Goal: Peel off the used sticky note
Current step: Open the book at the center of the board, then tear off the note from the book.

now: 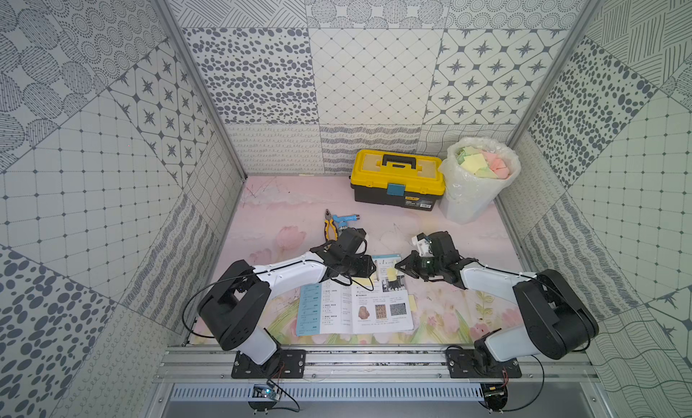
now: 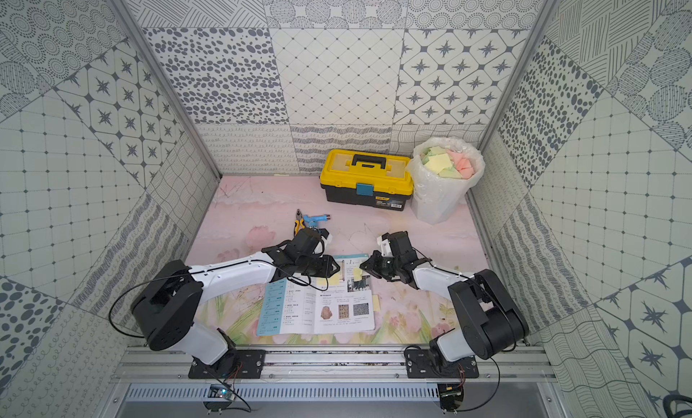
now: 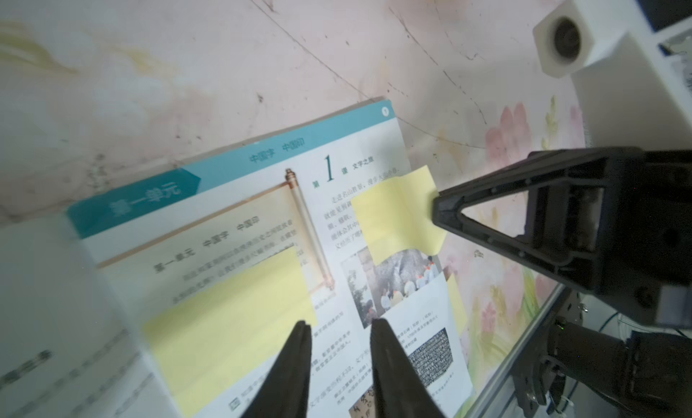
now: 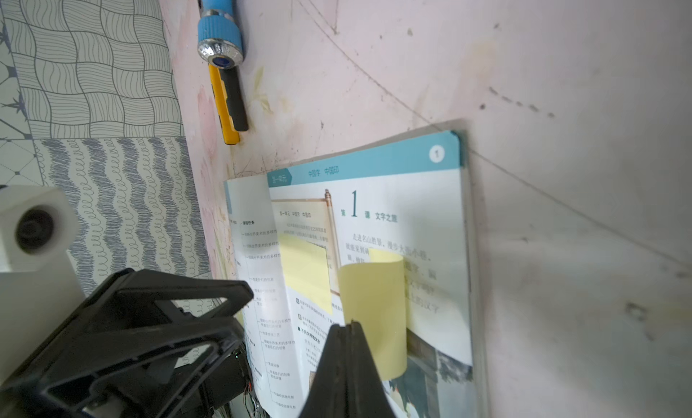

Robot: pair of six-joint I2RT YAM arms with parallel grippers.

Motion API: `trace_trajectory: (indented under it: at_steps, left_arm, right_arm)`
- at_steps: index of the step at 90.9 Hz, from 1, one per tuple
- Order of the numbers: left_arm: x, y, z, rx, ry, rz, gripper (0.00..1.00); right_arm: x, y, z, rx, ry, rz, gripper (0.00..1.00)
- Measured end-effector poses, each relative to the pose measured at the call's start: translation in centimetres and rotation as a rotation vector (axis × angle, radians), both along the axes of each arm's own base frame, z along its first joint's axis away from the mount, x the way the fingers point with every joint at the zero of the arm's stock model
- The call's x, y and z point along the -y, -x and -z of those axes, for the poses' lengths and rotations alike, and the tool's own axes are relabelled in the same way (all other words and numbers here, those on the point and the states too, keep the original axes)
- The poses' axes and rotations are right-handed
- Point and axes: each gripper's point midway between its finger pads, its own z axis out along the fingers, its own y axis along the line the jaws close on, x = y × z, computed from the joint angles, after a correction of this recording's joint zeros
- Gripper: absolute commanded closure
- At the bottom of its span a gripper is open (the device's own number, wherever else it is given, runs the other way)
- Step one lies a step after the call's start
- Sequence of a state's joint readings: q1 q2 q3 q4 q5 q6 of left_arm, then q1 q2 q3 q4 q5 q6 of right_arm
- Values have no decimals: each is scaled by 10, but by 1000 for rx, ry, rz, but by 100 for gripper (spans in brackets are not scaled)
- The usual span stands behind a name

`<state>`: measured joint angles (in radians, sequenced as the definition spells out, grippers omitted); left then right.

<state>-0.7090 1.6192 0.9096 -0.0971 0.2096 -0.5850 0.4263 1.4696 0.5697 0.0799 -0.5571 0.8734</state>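
Note:
An open book (image 1: 355,304) lies on the pink mat. A yellow sticky note (image 4: 374,307) on its right page curls up off the paper, one edge still stuck under the heading. My right gripper (image 4: 350,324) is shut on the note's free edge; the left wrist view shows the same note (image 3: 393,214) pinched at my right gripper's (image 3: 436,210) tip. My left gripper (image 3: 339,324) is open over the same page with nothing between its fingers. It stands beside a second, flat yellow note (image 3: 232,315).
A third yellow note (image 3: 457,304) pokes out from the book's right edge. Pliers (image 1: 329,229) and a blue tool (image 1: 346,219) lie behind the left arm. A yellow toolbox (image 1: 397,180) and a bag-lined bin (image 1: 479,176) of discarded notes stand at the back right.

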Motion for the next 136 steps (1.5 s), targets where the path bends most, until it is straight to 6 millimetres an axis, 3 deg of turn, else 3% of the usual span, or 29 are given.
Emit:
trace_trajectory:
  at_steps: [18, 40, 69, 136]
  left_arm:
    - [33, 14, 16, -65, 50, 82, 84]
    - [50, 22, 33, -121, 65, 113, 92]
    - [51, 21, 47, -152, 49, 103, 100]
    - [50, 21, 54, -159, 36, 100, 100]
  right_arm:
    - [0, -2, 2, -32, -24, 44, 100]
    - [-2, -7, 1, -58, -55, 83, 100]
    - [-1, -5, 4, -87, -76, 120, 100]
    - [5, -16, 3, -105, -100, 219, 100]
